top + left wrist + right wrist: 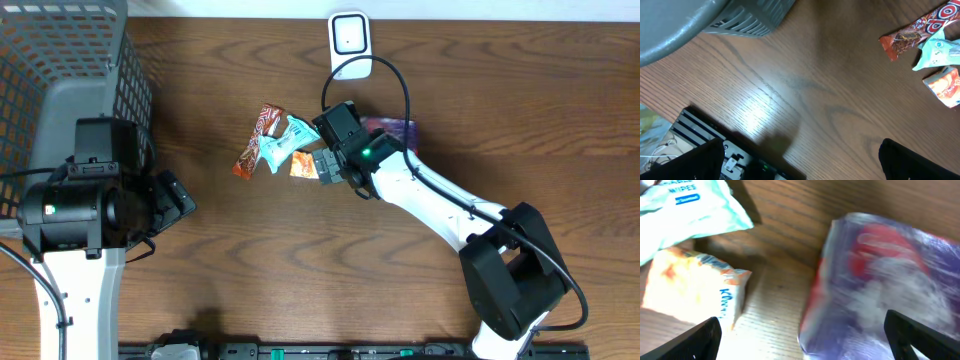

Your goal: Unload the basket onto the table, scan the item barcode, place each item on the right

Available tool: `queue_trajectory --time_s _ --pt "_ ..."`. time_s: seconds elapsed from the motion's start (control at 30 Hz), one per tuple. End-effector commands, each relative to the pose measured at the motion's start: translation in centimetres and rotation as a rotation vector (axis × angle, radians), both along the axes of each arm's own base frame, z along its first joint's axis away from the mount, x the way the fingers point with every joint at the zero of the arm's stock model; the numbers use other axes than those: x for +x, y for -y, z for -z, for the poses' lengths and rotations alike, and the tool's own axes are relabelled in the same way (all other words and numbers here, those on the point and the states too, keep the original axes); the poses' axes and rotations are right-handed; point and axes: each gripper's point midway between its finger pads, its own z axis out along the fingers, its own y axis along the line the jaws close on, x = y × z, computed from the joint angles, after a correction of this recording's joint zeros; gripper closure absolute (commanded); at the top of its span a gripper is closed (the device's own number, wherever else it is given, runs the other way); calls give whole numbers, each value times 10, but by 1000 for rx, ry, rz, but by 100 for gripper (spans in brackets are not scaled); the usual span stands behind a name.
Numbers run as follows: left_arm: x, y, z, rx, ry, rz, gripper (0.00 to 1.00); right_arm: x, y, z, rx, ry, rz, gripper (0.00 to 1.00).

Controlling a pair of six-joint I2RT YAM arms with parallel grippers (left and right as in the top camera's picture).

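Purple packet (398, 129), the item to be scanned, lies flat on the table (500, 90), partly hidden under the right arm and just below the white scanner (350, 40) at the far edge; it appears to sit near the reader so that a short lift would present its barcode.

Overhead view: the right arm reaches diagonally from the near right corner and bends at the wrist. The right hand (338, 160) points down among the goods, between the packet and a small cluster of snack bar (258, 140), wipes (285, 143) and orange pouch (303, 165). The left arm is folded back beside the grey basket (60, 60), and the left hand (172, 195) is well apart from the goods, probably parked out of the way.

Left wrist view: the left hand (802, 159) hangs over bare table, fingers spread wide and holding nothing. The cluster shows at the right edge.

Right wrist view: the right hand (802, 335) has its fingers wide apart, one at each lower corner. The packet (880, 280) rests on the wood between them, nearer the right finger and clamped by neither. No barcode can be made out on its blurred upper face.
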Motion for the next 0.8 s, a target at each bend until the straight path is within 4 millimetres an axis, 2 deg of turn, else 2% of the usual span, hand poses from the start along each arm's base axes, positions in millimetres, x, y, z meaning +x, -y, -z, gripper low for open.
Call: queue_trajectory --time_s 0.0,0.2,0.33,0.47,0.53,0.77 --pt "-2 -4 1 13 -9 -18 2 9 -13 -16 112 -10 8 1" --pt "-2 -4 1 12 -9 -18 2 18 -26 -34 253 -51 -28 1" --pt "-2 -4 1 12 -8 -18 2 24 -20 -38 308 -78 -22 1" --pt "-2 -4 1 12 -8 -19 2 31 8 -34 309 -110 39 1" --pt "-2 -4 1 12 -8 -19 2 35 32 -29 295 -135 94 1" --pt "-2 -4 1 12 -8 -19 2 36 87 -18 264 -204 219 1"
